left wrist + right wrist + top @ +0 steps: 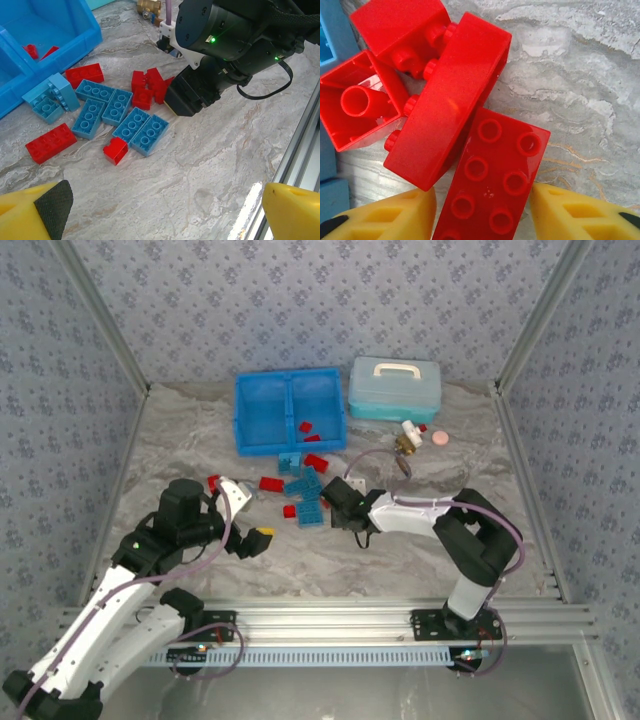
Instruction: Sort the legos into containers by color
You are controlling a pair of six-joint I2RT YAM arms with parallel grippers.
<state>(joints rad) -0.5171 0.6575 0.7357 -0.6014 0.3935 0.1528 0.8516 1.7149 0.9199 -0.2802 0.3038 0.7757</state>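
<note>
In the right wrist view the red brick (495, 175) between the yellow fingers (385, 217) runs off the bottom edge, and the fingertips are cut off with it. The right gripper (482, 212) has one finger close against each long side of that brick, which lies flat on the tabletop. I cannot tell whether it is actually clamped. In the left wrist view the right arm's black wrist (225, 45) hides part of the red pile.

The tabletop (420, 540) is grey marbled, the walls carry a small blue-grey floral print, and an aluminium rail (330, 620) runs along the near edge.

The loose legos (305, 492), red and light blue, lie clustered just in front of the blue tray (240, 420). A few red ones sit in its right compartment (325, 405). To the right of the tray are a pale-blue lidded case (395, 388), a brass-and-white fitting (408, 438) and a pink disc (438, 438).

The right arm is folded, elbow raised, reaching low and leftward into the pile. The left arm is bent, and the left gripper (250, 516) hovers beside the pile's left edge — jaws spread wide, holding nothing.
</note>
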